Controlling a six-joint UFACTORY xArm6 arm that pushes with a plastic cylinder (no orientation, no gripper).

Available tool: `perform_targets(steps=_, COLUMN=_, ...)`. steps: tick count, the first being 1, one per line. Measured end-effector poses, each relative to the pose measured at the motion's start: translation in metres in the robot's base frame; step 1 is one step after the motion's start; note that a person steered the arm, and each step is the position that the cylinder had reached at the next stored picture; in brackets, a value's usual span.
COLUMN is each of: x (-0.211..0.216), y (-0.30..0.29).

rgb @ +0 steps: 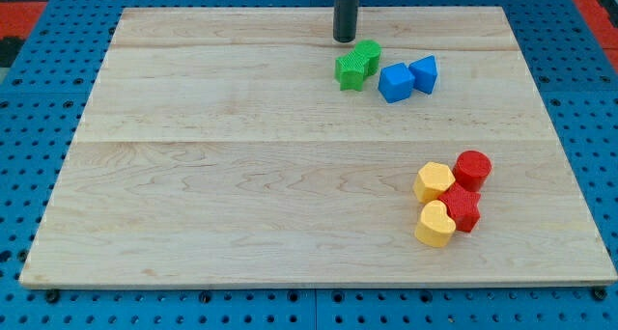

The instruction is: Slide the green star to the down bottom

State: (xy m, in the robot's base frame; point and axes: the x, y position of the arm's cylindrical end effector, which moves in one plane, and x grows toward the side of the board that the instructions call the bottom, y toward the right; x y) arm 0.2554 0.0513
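The green star (351,70) lies near the view's top, right of centre, touching a second green block (367,52) just above and to its right. My tip (345,39) stands at the view's top, just above and slightly left of the two green blocks, close to them; whether it touches them I cannot tell.
Two blue blocks (395,82) (424,73) lie side by side right of the green ones. At the lower right sits a cluster: a red cylinder (473,167), a red block (463,207), and two yellow blocks (435,181) (435,224). The wooden board (241,176) lies on a blue pegboard.
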Motion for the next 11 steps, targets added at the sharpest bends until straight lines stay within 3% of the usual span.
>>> perform_targets(steps=2, x=0.014, y=0.002)
perform_targets(steps=3, x=0.075, y=0.002)
perform_targets(steps=5, x=0.099, y=0.002)
perform_targets(steps=10, x=0.242, y=0.000)
perform_targets(steps=11, x=0.251, y=0.000)
